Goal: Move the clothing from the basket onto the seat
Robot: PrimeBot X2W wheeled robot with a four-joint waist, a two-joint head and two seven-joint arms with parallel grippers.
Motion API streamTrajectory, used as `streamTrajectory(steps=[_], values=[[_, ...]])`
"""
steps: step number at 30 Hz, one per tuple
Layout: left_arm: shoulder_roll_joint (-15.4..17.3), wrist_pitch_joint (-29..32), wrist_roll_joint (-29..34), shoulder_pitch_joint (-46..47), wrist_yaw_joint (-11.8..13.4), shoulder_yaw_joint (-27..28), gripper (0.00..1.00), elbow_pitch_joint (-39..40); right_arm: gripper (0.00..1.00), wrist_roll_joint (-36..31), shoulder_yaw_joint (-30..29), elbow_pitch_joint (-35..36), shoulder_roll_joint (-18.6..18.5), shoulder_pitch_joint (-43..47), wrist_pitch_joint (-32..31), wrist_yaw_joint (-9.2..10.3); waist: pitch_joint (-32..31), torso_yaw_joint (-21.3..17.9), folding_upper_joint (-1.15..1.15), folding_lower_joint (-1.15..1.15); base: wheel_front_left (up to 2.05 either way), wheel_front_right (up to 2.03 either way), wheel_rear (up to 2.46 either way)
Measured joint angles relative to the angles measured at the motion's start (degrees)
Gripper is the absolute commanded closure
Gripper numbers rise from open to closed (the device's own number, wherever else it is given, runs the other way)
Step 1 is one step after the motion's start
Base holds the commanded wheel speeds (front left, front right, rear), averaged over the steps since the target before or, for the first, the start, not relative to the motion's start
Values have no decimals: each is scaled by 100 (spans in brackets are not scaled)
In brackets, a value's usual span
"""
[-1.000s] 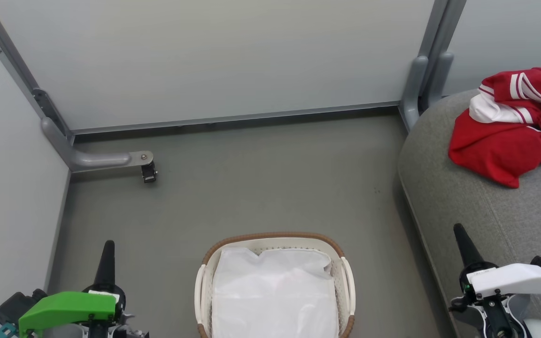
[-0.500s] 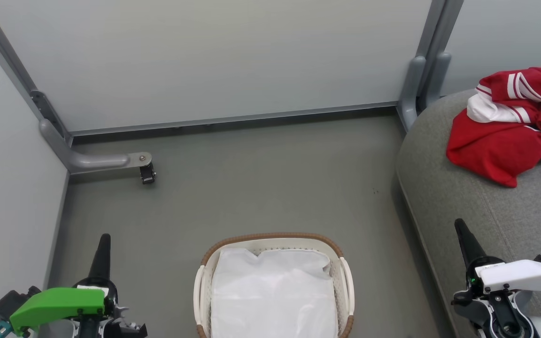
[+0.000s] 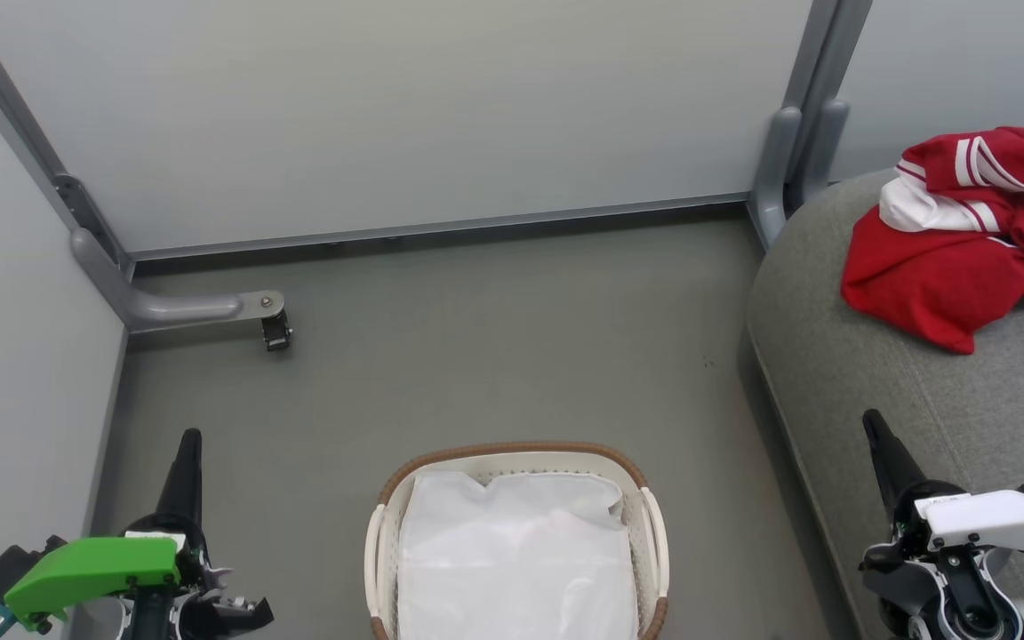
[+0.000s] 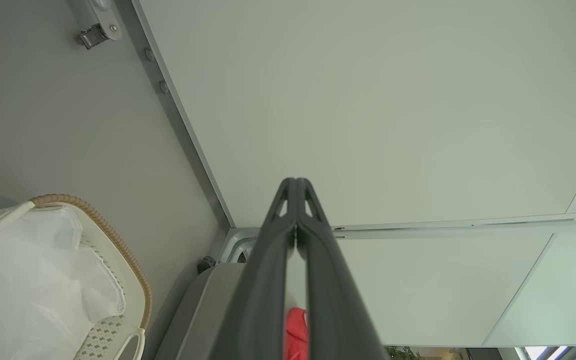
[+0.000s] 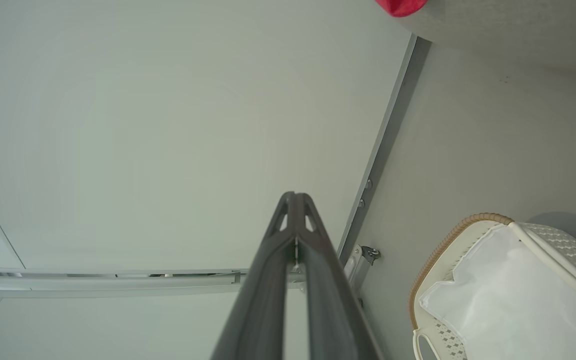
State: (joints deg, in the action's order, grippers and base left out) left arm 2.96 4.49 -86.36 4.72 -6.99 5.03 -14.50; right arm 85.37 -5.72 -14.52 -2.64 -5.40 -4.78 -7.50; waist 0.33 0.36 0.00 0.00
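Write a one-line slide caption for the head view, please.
Red clothing lies on the grey seat; the basket shows its white liner; left gripper and right gripper shut, empty.

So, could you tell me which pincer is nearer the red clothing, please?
Right. The right pincer is by the seat, short of the clothing; the left pincer is across the basket, far left.

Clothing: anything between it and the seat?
Nothing visible. The red white-striped fabric clothing already lies on the grey upholstered seat cushion. The cream perforated plastic basket holds its white fabric liner, no red visible. Left tool and right tool are shut, empty.
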Motion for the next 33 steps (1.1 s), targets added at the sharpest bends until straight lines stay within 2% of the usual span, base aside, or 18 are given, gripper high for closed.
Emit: streamTrajectory(steps=[18, 33], values=[[0, 188, -623, 107, -38, 111, 100, 41, 100, 693, -79, 36, -4, -56, -176, 0, -16, -36, 0, 0, 0, 0, 0], [-1, 192, -623, 121, -40, 119, 100, 45, 100, 694, -81, 38, -5, -58, -176, 0, -16, -36, 0, 0, 0, 0, 0]])
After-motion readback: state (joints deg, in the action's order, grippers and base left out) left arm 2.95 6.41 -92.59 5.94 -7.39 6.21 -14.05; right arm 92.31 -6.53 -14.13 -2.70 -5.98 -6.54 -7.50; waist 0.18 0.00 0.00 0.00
